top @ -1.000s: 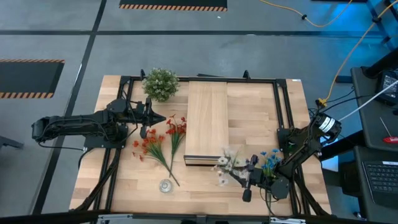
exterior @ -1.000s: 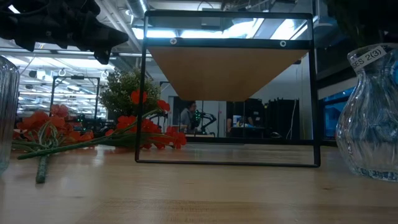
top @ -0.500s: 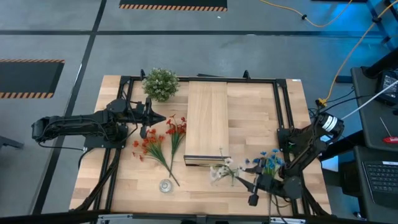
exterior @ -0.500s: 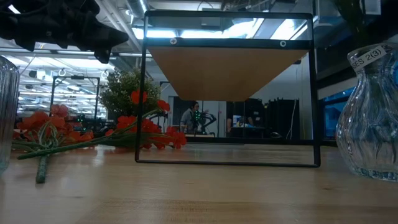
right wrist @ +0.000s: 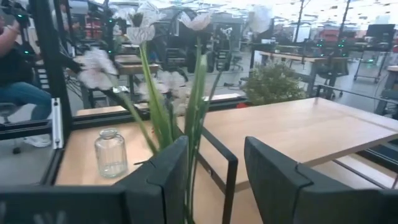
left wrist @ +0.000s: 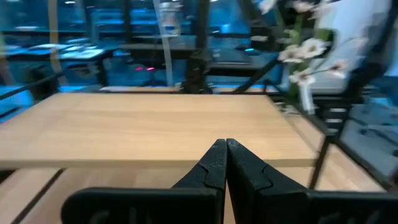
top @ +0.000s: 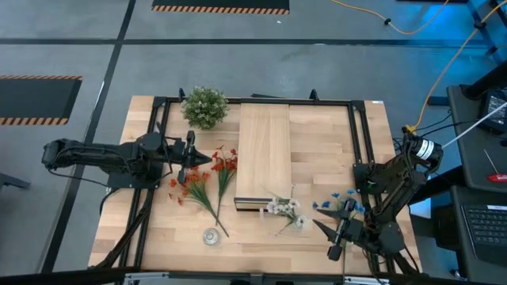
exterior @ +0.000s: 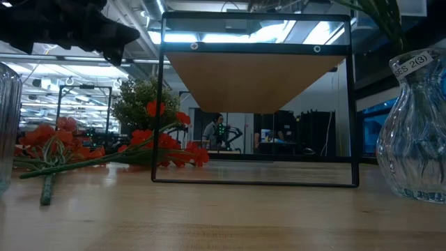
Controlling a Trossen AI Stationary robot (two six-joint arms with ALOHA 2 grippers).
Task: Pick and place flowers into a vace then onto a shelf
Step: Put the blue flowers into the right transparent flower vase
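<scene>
**A:** How should this step go? The right gripper [top: 339, 234] sits at the table's near right corner with its jaws apart. The green stems of the white flowers [top: 284, 208] stand beyond its fingertips, in the large glass vase.

**B:** I judge it must back away from the stems, then go for the blue flowers (slowly, since the blooms would sway). The white spray stands upright in the large vase near the dark front end of the shelf [top: 263, 150]. The blue flowers [top: 342, 203] are near the gripper, and the red-orange flowers [top: 204, 178] lie left of the shelf.

**A:** And the left gripper [top: 200, 157]?

**B:** Pinched shut on nothing, hovering above the red-orange flowers.

**A:** What stays unclear?

**B:** From above only the small glass vase [top: 210, 236] shows. The table-level view cuts off the larger vase [exterior: 414, 125] at its edge, so I cannot place that one exactly on the table.
</scene>
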